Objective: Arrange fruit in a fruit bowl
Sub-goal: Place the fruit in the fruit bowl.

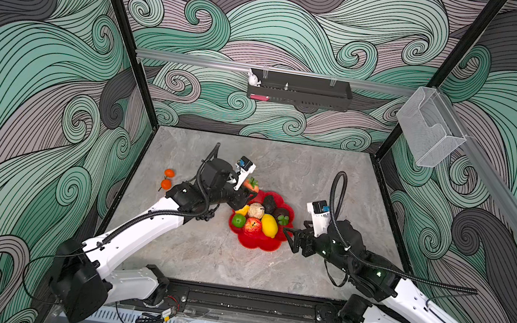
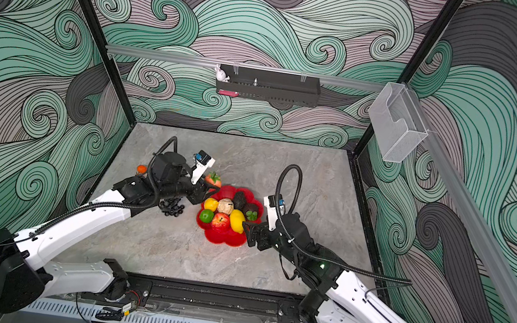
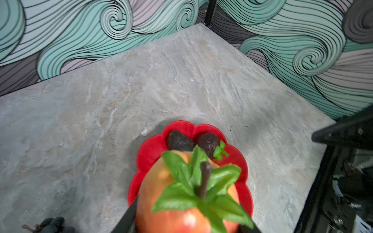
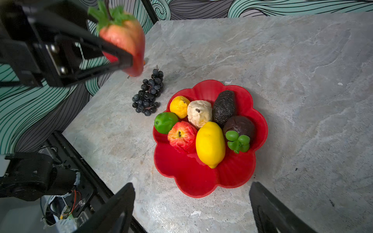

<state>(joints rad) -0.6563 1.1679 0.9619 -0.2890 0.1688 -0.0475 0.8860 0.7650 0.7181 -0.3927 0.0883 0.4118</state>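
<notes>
The left claw (image 4: 132, 54) is clamped on the strawberry (image 4: 123, 36) and holds it in the air over the far-left edge of the fruit bowl (image 4: 191, 177). The bowl sits mid-worktop (image 1: 235, 269) and carries a lime (image 4: 165, 122), a red apple (image 4: 181, 137), a large lemon (image 4: 210, 144), a smaller lemon (image 4: 179, 106), a beige lumpy piece (image 4: 199, 114), a dark avocado-like piece (image 4: 224, 108) and a dark round piece (image 4: 239, 125) (this one has a green sprig). The right claw (image 1: 289, 238) stands just beside the bowl's right rim with its jaws wide and nothing between them, while the grape bunch (image 4: 148, 93) lies on the worktop just left of the bowl and two small oranges (image 1: 165, 184) sit close together at the left edge.
</notes>
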